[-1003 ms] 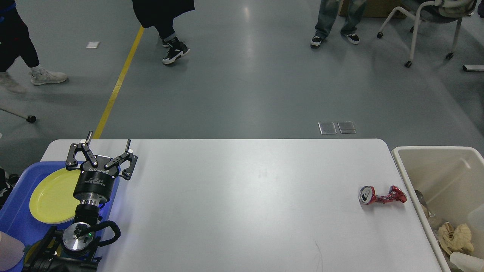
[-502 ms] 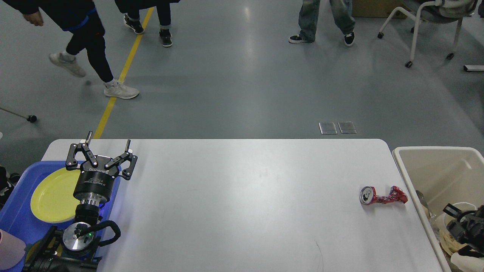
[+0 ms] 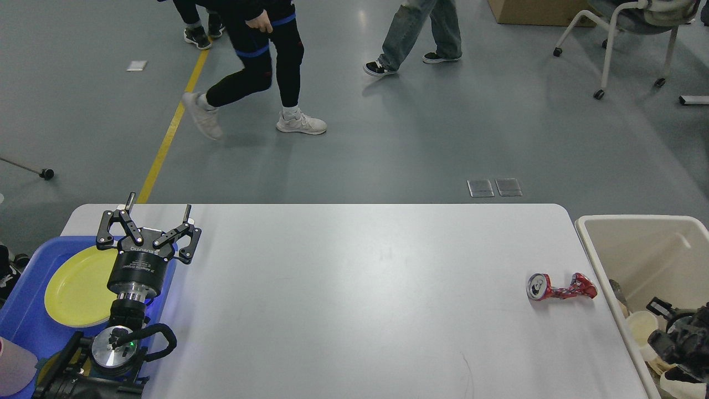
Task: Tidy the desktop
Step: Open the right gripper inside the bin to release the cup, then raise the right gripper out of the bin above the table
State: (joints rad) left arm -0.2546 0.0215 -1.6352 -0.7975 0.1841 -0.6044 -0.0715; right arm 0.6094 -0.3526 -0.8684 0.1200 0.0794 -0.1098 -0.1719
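White laminate fills the middle of the view: the desktop [image 3: 354,288], wide and round-cornered, runs from the blue tray [image 3: 25,327] at its left end to the beige bin [image 3: 637,221] off its right end. Almost all of that surface is bare, so the tidying looks close to finished.

On to the bin, which sits just beside the right edge, a handy drop for rubbish, and it already holds crumpled paper and a cup. Down inside it is the right gripper [image 3: 673,327], dark and partly cut off by the edge of the view; it is open, but I cannot tell whether it has anything.

Over to the tray, where a yellow plate [image 3: 75,288] lies flat; dishes seem to go left, trash right. Above the tray's inner rim hangs the left gripper [image 3: 158,219], fingers spread wide, nothing between them, parked clear of the work.

Smallest of all, and the one job left by my reckoning: a crushed red can [image 3: 560,287] on its side, near the right edge and just short of the bin wall. The right arm is the near one; it must rise over that wall first. The can is twisted and thin in the middle, so it may roll or slip from a pinch.

Beyond the table, people walk across the grey floor, well apart from all this.
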